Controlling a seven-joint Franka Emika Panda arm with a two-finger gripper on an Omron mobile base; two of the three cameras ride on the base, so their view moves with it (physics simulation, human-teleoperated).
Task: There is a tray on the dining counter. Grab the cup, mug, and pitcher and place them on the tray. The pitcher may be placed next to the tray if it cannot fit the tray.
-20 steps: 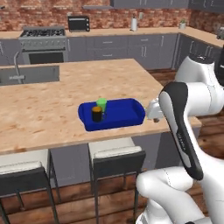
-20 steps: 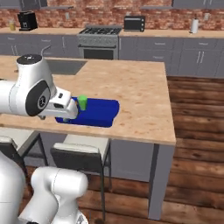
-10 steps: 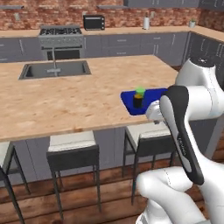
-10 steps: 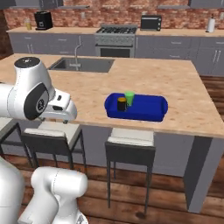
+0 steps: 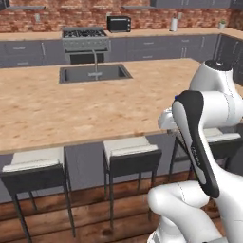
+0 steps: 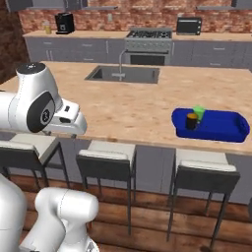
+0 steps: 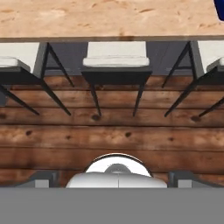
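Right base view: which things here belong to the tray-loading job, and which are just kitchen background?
Job:
- tray, on the dining counter
- cup, in the tray
- mug, in the tray

Background:
- sink
- stools
- stove
- toaster oven
- coffee machine

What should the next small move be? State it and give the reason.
Probably keep driving along the dining counter to look for the pitcher. The cup and mug already sit in the tray, and the gripper looks open and empty, pointing down at the stools and the floor.
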